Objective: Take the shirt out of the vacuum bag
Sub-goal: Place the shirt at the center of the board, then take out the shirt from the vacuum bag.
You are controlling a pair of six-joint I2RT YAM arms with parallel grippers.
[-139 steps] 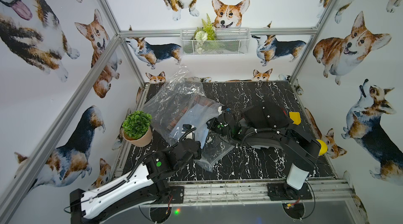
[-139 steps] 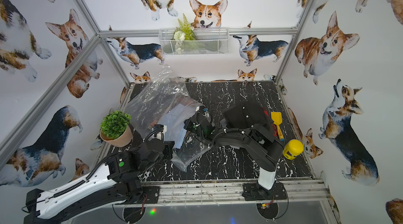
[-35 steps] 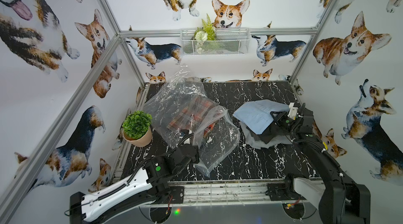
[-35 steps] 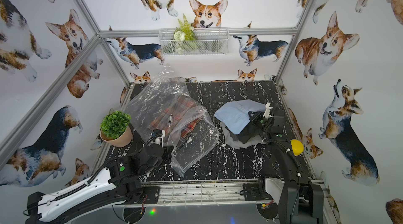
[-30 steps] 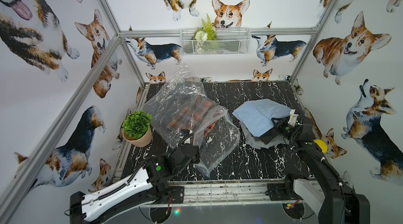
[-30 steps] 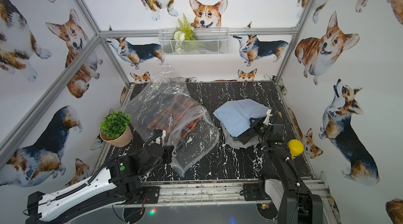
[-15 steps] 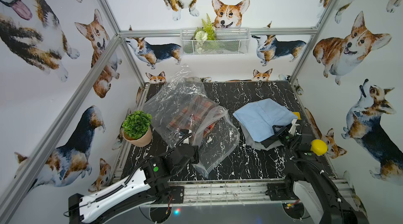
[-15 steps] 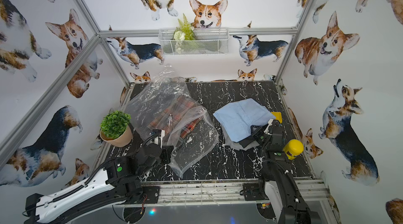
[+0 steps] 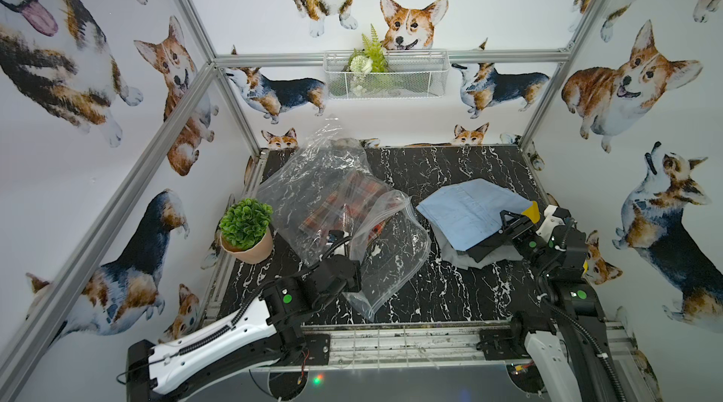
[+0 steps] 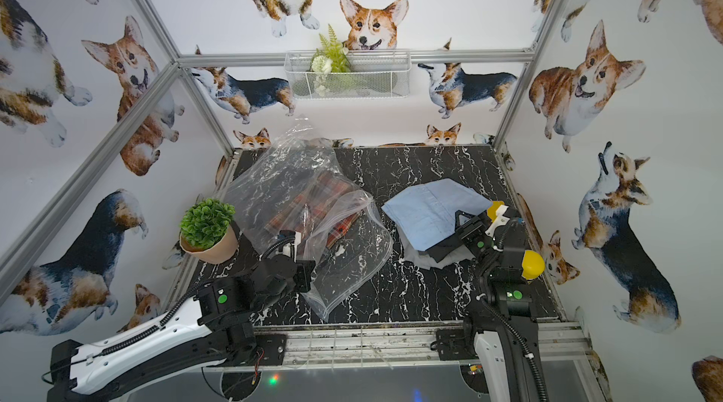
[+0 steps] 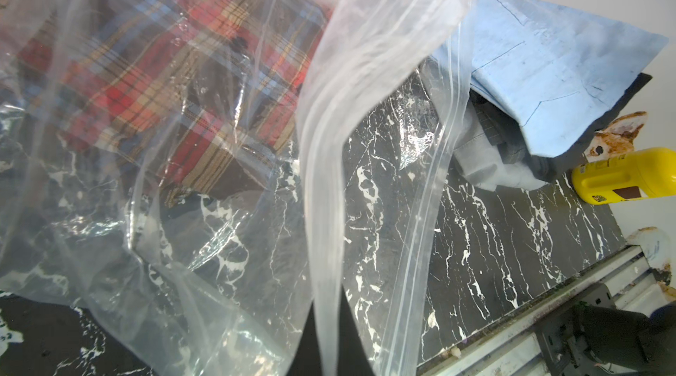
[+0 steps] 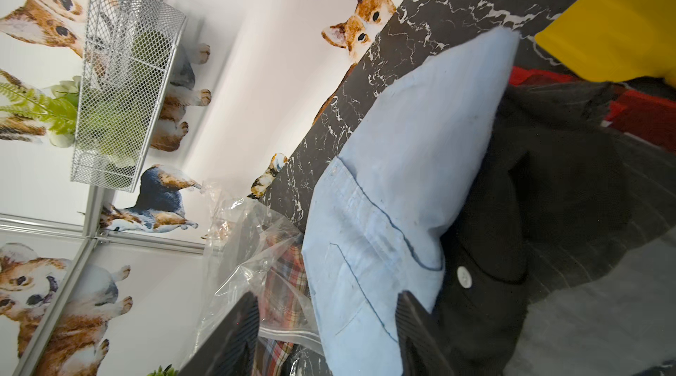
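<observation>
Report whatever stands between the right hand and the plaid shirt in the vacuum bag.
The light blue shirt lies directly before the right hand; beyond it, the vacuum bag drapes over the plaid shirt.

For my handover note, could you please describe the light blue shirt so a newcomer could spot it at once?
On the black marble tabletop, find the clothes pile opposite the potted plant. The light blue shirt tops it, over black and grey garments; unlike the plaid shirt, it lies outside the vacuum bag.
</observation>
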